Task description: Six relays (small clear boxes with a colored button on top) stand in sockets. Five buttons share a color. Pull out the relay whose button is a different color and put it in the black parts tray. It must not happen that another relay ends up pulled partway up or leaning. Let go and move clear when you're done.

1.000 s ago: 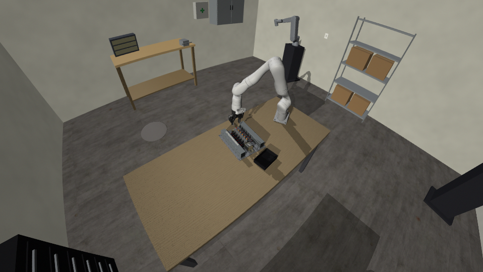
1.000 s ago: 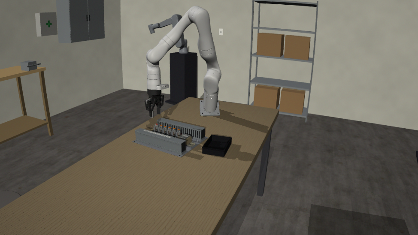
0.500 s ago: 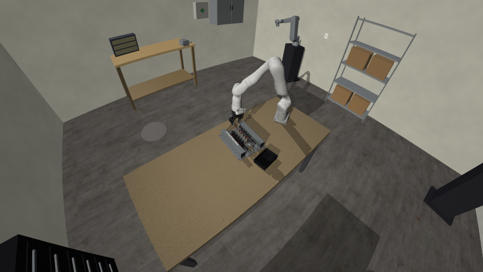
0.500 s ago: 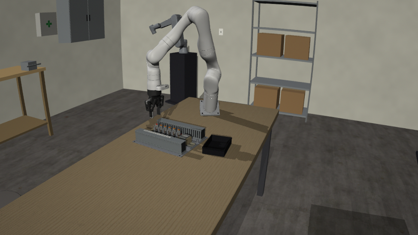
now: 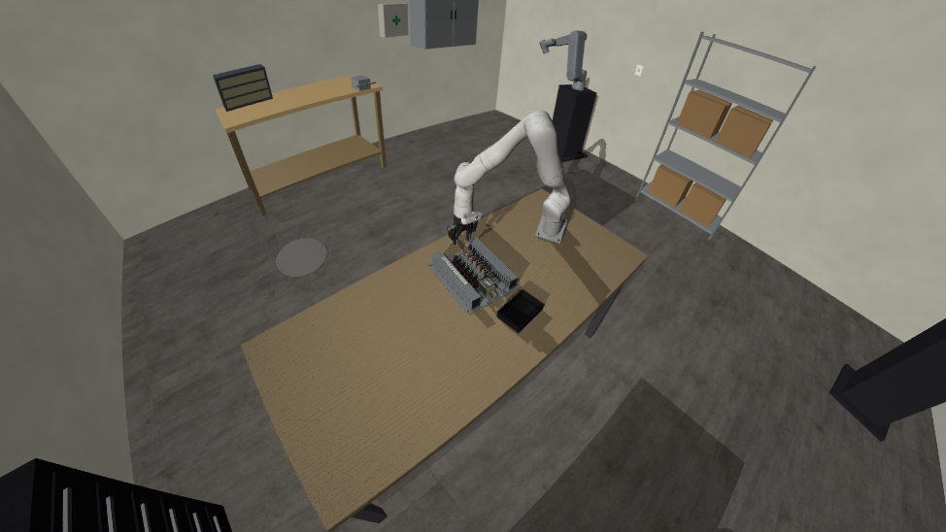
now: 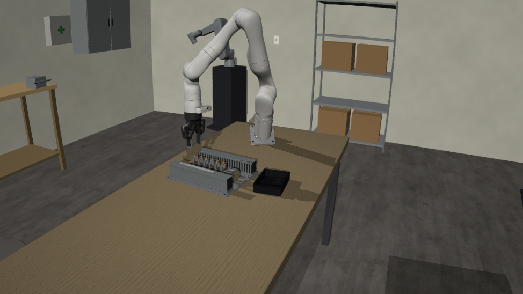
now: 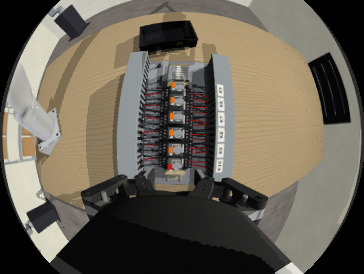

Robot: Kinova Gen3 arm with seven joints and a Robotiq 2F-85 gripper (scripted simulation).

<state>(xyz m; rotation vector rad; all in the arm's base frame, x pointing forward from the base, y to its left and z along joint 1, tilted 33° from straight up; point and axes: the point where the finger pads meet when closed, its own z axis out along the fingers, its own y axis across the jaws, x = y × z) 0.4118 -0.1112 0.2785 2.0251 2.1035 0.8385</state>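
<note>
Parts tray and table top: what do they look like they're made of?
Parts tray: matte black, thin upright walls with no sheen, probably molded plastic, though painted metal is possible. Table: tan surface with fine parallel lines like wood grain, so wood or wood laminate with a dull finish; its leg is dark grey, likely painted metal.
</note>
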